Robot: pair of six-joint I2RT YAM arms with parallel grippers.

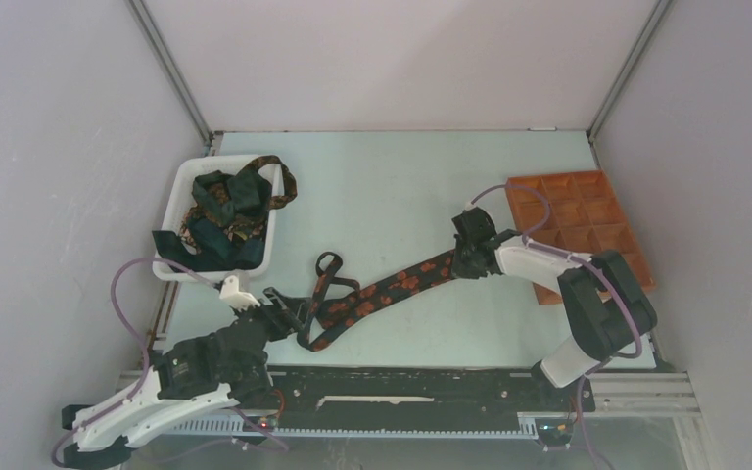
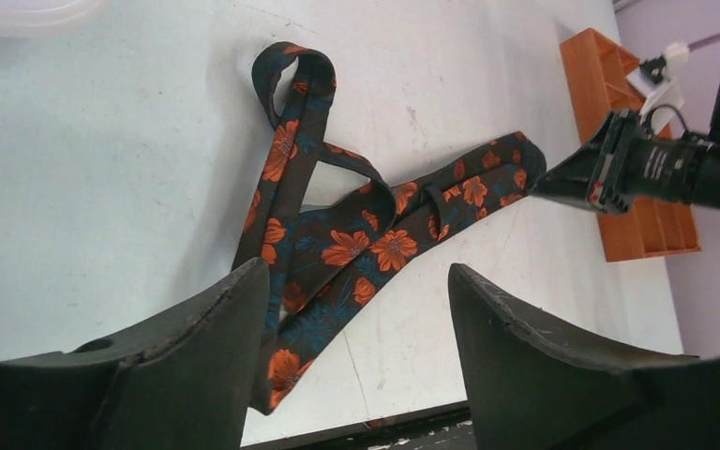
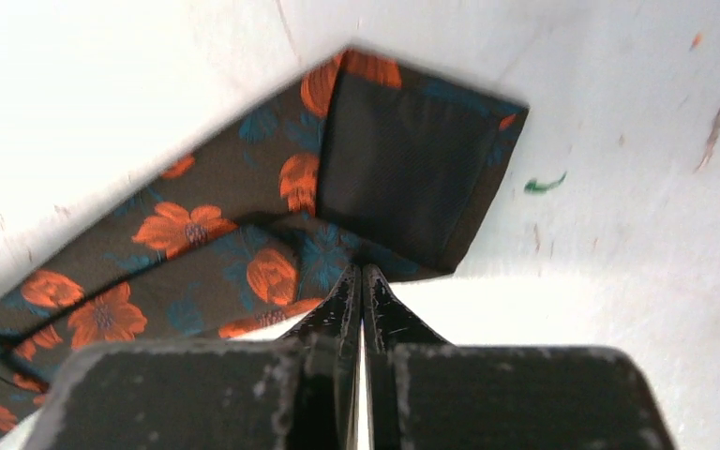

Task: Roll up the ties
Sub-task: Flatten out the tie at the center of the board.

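Observation:
A dark tie (image 1: 401, 282) with orange flowers lies slantwise across the table, its narrow part looped and bunched at the near left. My right gripper (image 1: 470, 250) is shut on the tie's far end. In the right wrist view that end of the tie (image 3: 197, 234) is folded over with its black lining up, and the right gripper (image 3: 363, 274) pinches its edge. My left gripper (image 1: 289, 311) stands open just above the bunched part. In the left wrist view the tie (image 2: 375, 239) lies ahead of the left gripper (image 2: 356, 272) and partly under its left finger (image 2: 216, 319). More ties (image 1: 225, 211) fill the bin.
A white bin (image 1: 178, 191) stands at the back left of the table. An orange-brown compartment tray (image 1: 587, 220) lies at the right, behind the right arm. The table's near edge runs just below the bunched tie.

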